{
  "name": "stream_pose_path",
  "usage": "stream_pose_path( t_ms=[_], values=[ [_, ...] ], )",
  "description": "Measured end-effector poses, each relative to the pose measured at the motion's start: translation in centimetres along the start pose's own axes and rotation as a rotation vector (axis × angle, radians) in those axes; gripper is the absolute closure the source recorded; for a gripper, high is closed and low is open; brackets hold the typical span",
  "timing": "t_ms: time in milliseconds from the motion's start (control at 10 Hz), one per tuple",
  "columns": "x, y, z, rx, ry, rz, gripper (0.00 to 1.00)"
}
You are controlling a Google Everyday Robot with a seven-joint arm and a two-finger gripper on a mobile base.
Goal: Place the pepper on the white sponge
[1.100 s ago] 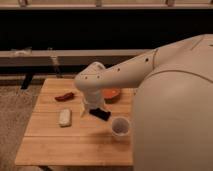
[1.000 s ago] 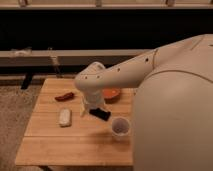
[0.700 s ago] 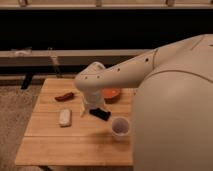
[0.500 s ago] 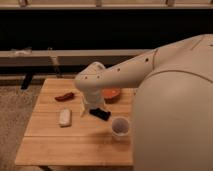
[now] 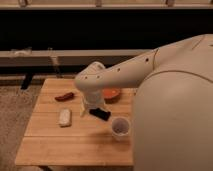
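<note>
- The gripper (image 5: 92,105) sits low over the slatted wooden table (image 5: 75,145), largely hidden by its own wrist; it is open.
- The arm partly covers the orange bowl (image 5: 112,94).
- The curved, dark red pepper (image 5: 64,96) lies apart from the rounded white sponge (image 5: 65,117).

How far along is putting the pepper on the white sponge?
Nothing looks done: the pepper lies on the table, apart from the white sponge. In hand: the gripper hangs between the sponge and the orange bowl, not at the pepper. Left: grasp the pepper, set it on the sponge.
</note>
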Motion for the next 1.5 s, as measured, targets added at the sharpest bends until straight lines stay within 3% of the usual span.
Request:
stream_pose_path(
  t_ms=[1300, 1500],
  values=[
    [0.01, 0.0, 0.01, 0.0, 0.0, 0.0, 0.22],
    [-0.49, 0.03, 0.03, 0.023, 0.0, -0.025, 0.22]
  ],
)
